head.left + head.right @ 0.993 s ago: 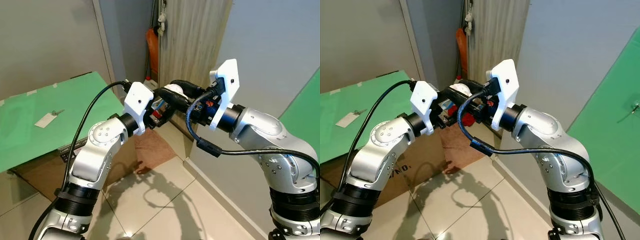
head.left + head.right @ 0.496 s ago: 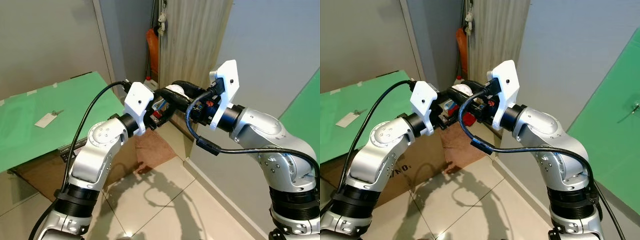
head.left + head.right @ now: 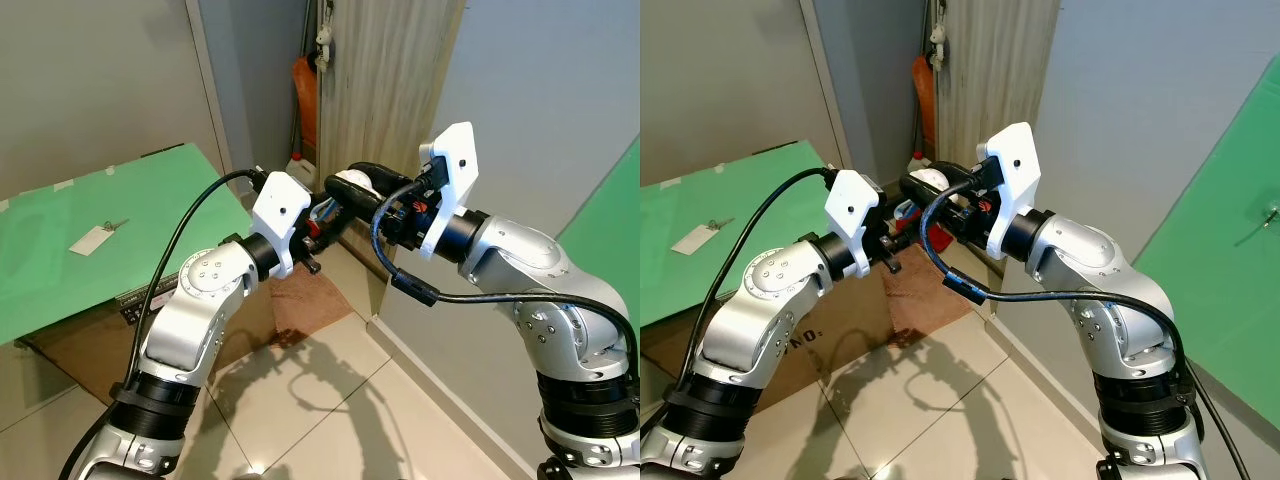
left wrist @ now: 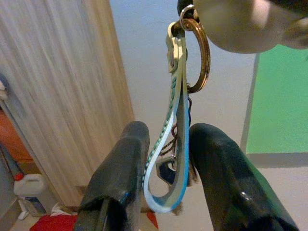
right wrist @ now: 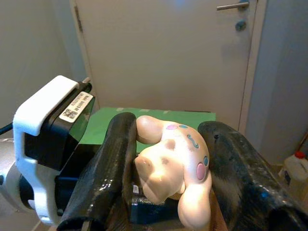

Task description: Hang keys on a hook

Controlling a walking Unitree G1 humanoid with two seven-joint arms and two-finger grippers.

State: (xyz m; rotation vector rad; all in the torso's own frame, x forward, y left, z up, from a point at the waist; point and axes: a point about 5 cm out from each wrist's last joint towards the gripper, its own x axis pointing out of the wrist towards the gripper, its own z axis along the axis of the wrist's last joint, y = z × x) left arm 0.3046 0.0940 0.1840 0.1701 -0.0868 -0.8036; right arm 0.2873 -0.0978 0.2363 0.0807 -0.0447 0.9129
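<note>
Both grippers meet in mid-air in front of the robot, above the tiled floor (image 3: 330,400), fingers pointing at each other. Seen from the right wrist, the right gripper (image 5: 173,168) is clamped on a pale smooth toy (image 5: 175,168) with pink and blue spots; the toy sits between the two black fingers (image 5: 108,168) and touches both. In the left eye view the same toy (image 3: 352,182) shows as a white lump at the tips of the right gripper (image 3: 350,188).

From the left wrist, a brass key ring (image 4: 195,53) hangs from the underside of the toy (image 4: 236,26), and a light blue strap (image 4: 168,144) drops from the ring as a long loop. The loop hangs down into the gap of the left gripper (image 4: 168,163). Its fingers (image 4: 120,178) are spread a little and stand on either side of the strap; whether they touch it cannot be told. A small dark metal piece, likely a key (image 4: 166,173), shows behind the lower end of the loop.

Well off to the robot's left, a green board (image 3: 90,250) carries a white tag (image 3: 90,240). A second green panel (image 3: 1240,240) leans at the right, with a small metal hook (image 3: 1270,212) on it. By the wooden wall panel (image 3: 385,80), an orange object (image 3: 305,95) stands in the corner. A white jug with a red cap (image 4: 29,192) is seen from the left wrist, but what it holds cannot be made out.
</note>
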